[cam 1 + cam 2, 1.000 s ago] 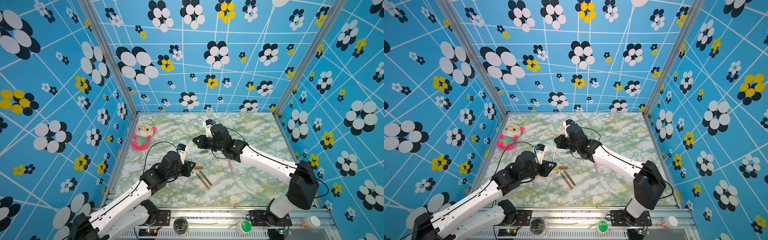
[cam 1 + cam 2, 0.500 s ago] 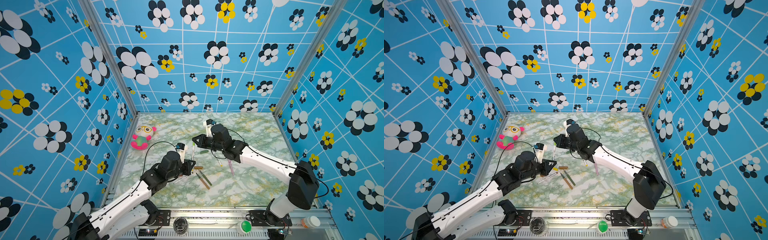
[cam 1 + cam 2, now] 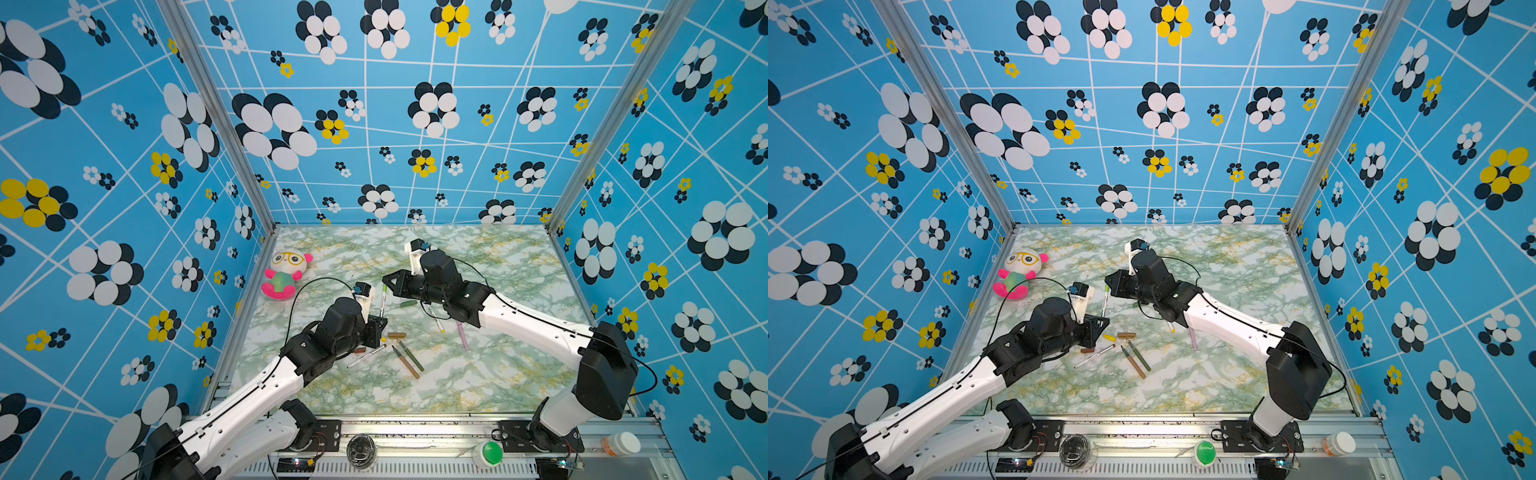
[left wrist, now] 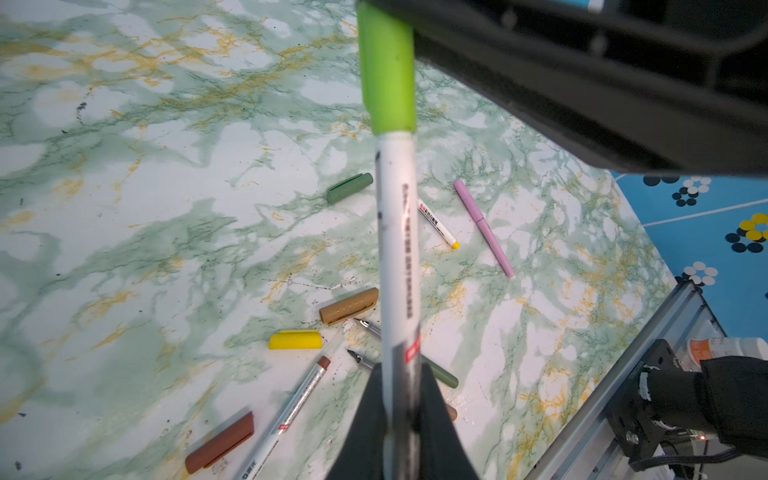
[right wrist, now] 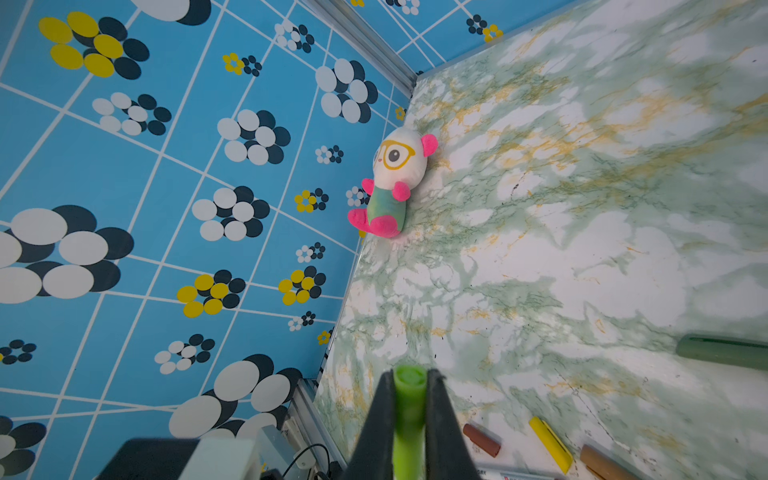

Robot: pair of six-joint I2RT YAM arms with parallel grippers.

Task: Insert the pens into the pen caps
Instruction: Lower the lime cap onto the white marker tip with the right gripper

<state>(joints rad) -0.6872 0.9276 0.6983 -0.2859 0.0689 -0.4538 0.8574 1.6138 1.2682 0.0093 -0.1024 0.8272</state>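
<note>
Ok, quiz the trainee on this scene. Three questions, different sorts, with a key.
1. True or false: the left end effector is shut on a white-barrelled pen.
2. The cap in the right end effector is: A yellow, B light green, C brown.
3. What colour is the pen lying beside the yellow-tipped pen?
Key: 1 true; 2 B; 3 pink, the pink pen.
</note>
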